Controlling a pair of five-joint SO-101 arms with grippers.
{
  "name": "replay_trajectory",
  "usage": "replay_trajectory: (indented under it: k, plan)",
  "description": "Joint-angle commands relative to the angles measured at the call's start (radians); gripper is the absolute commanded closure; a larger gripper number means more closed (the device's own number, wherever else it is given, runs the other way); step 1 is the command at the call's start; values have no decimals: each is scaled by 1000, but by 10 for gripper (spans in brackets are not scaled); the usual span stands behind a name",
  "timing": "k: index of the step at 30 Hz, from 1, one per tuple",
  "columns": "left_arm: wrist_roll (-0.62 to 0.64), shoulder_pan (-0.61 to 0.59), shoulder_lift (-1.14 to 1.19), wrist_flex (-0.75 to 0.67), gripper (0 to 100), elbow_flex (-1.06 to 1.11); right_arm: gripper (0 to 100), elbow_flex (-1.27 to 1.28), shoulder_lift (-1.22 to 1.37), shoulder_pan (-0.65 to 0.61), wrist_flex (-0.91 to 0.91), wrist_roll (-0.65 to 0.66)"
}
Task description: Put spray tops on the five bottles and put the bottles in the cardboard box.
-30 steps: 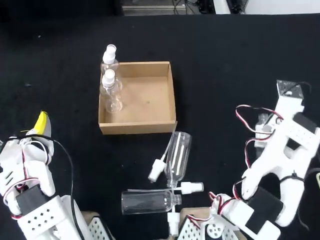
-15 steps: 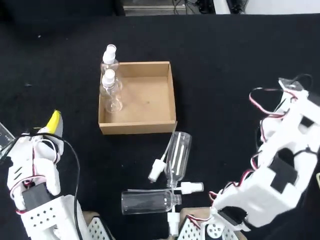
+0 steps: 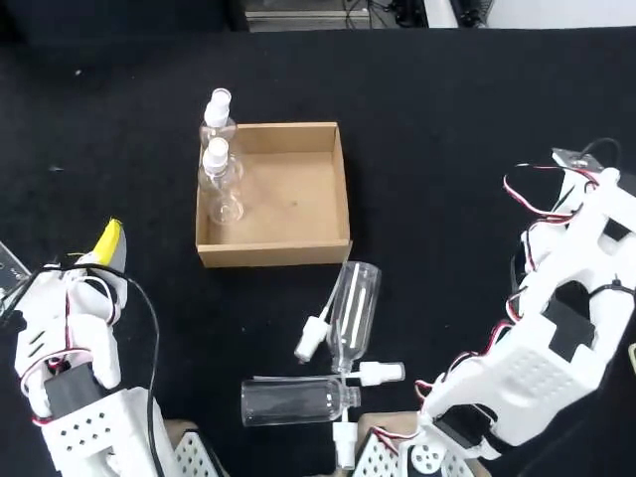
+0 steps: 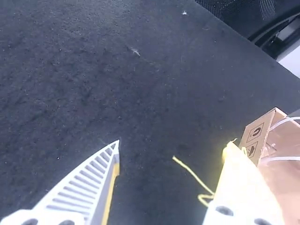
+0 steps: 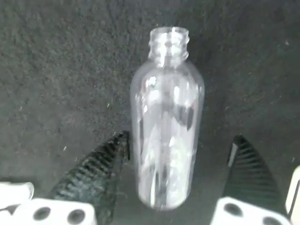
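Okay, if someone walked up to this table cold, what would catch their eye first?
Probably the cardboard box mid-table on the black cloth, with two capped bottles upright at its far left corner. In front of it, two uncapped bottles lie on their sides among loose spray tops. In the right wrist view, a bare-necked bottle sits between the fingers of the open right gripper.

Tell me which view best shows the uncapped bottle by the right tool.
The right wrist view: the bottle lies on the cloth, open neck clear, between the right tool's spread fingers. In the high view the right arm covers that spot; the left wrist view faces mostly bare cloth.
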Motion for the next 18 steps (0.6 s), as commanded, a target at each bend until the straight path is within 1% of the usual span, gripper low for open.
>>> replay_trajectory:
  k: [1, 7, 10, 13, 15, 18]
  plan:
    - [0, 7, -11, -20, 679, -15, 703, -53, 30, -43, -46, -8]
    - [0, 7, -11, -23, 679, -15, 704, -74, 107, -86, -49, -18]
    - [-11, 7, -11, -21, 679, -15, 705, -105, 119, -81, -55, -77]
    - [-35, 7, -11, -21, 679, -15, 718, -120, 120, -77, -49, -84]
    - [-35, 7, -11, -23, 679, -15, 783, -120, 120, -77, -49, -84]
    - [-35, 7, -11, -23, 679, -15, 947, -120, 120, -80, -52, -58]
